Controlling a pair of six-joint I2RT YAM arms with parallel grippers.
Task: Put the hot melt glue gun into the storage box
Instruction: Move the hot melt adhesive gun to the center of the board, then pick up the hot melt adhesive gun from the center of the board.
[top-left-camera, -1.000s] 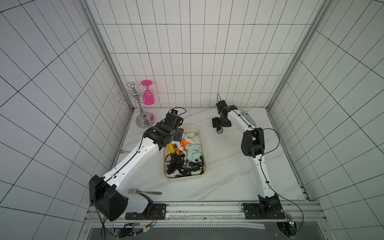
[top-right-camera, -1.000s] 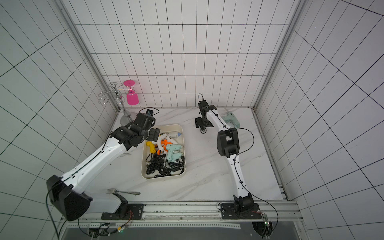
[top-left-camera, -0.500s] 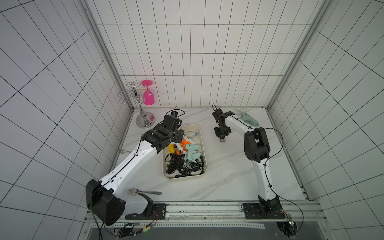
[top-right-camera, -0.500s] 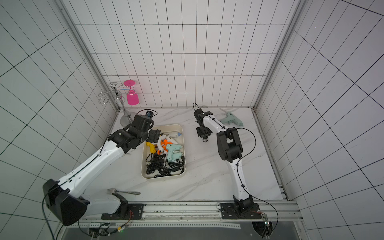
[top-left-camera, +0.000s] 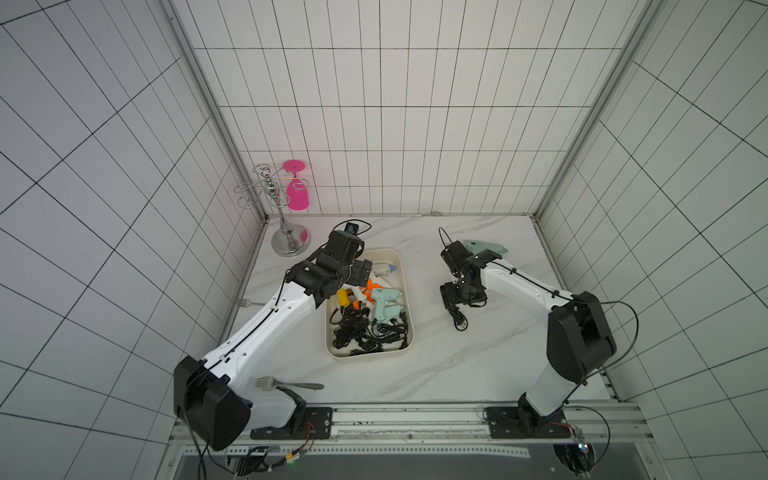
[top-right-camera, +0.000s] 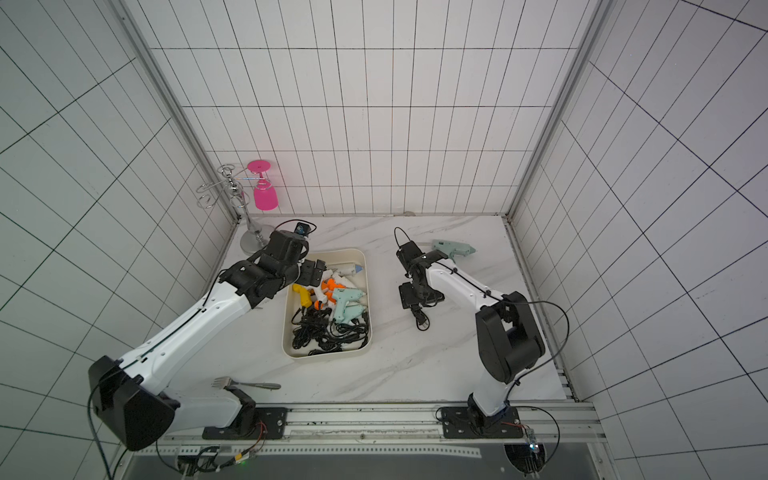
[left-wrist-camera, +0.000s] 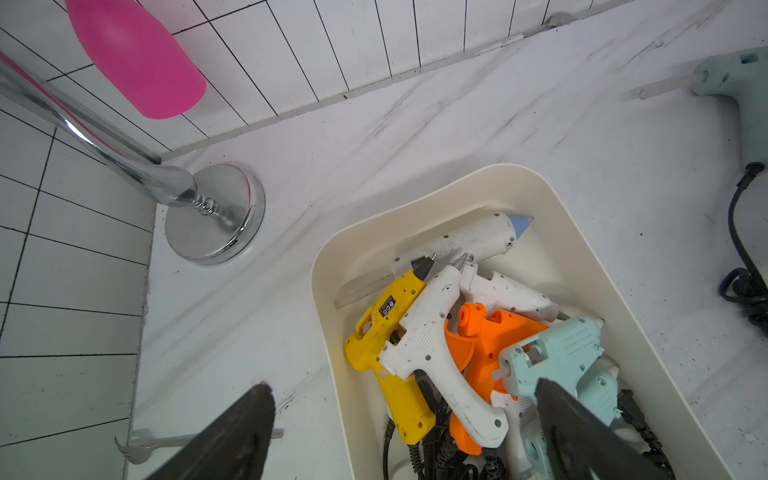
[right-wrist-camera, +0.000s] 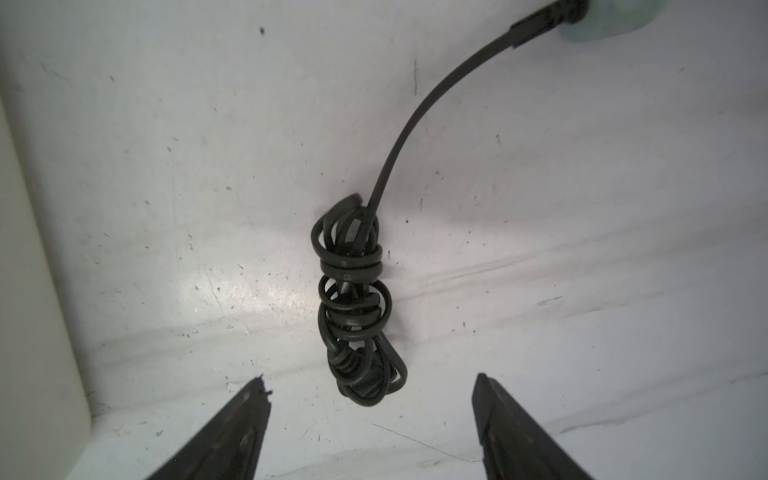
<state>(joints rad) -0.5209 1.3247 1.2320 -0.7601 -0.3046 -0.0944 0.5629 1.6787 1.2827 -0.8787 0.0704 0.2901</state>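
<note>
1 mint hot melt glue gun (top-right-camera: 451, 250): lies on marble table (top-left-camera: 457, 374), well apart from storage box (top-left-camera: 374, 355). Right gripper (right-wrist-camera: 370, 382): jaws wide, empty, over gun's coiled cord (right-wrist-camera: 353, 299), probably lining up a grasp. Left gripper (left-wrist-camera: 403, 388): jaws wide, empty, above box.

so the storage box (top-left-camera: 368, 355) sits on the table (top-left-camera: 478, 374) a bit left of centre, long side running front to back. glue guns (top-left-camera: 376, 297) are piled in its back half, their cords (top-left-camera: 365, 334) in the front half, and the left gripper (top-left-camera: 362, 272) hangs over the back left end. a loose glue gun (top-left-camera: 490, 249) lies back right, well apart from the box, its coiled cord (right-wrist-camera: 353, 307) in front of it under the right gripper (right-wrist-camera: 370, 384). a glass rack (top-left-camera: 291, 239) stands in the back left corner with a glass (top-left-camera: 297, 195) hanging on it. one fork (top-left-camera: 286, 383) lies front left, a second fork (top-left-camera: 249, 302) by the left wall
</note>
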